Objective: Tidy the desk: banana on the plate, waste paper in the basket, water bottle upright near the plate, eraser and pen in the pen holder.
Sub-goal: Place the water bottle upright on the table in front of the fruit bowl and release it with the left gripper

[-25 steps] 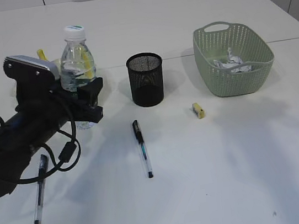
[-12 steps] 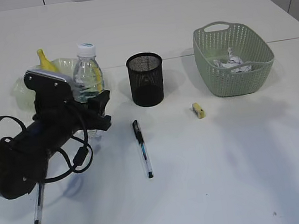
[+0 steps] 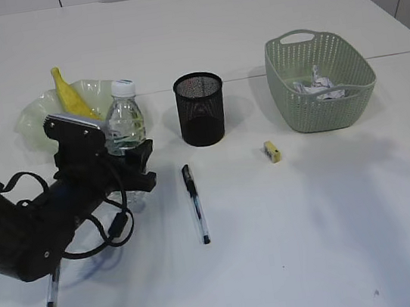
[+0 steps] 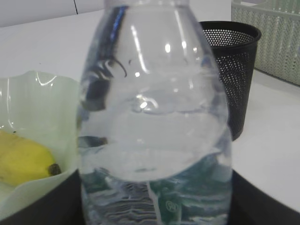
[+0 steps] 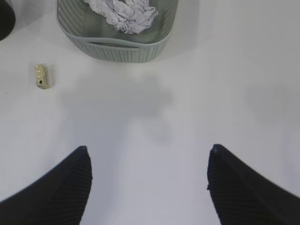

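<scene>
My left gripper is shut on the water bottle, which stands upright just in front of the pale green plate. The left wrist view is filled by the bottle, with dark fingers at both lower corners. The banana lies on the plate. Crumpled waste paper sits inside the basket. The yellow eraser and a pen lie on the desk in front of the black pen holder. My right gripper hangs open over bare desk, below the basket and eraser.
A second pen lies at the front left, partly under my left arm. A cable loops under that arm. In the left wrist view the plate with the banana is left of the bottle, the pen holder right.
My left gripper has carried the bottle downward and a little toward the front right, uncovering the plate and banana behind it. The right gripper has not moved.
</scene>
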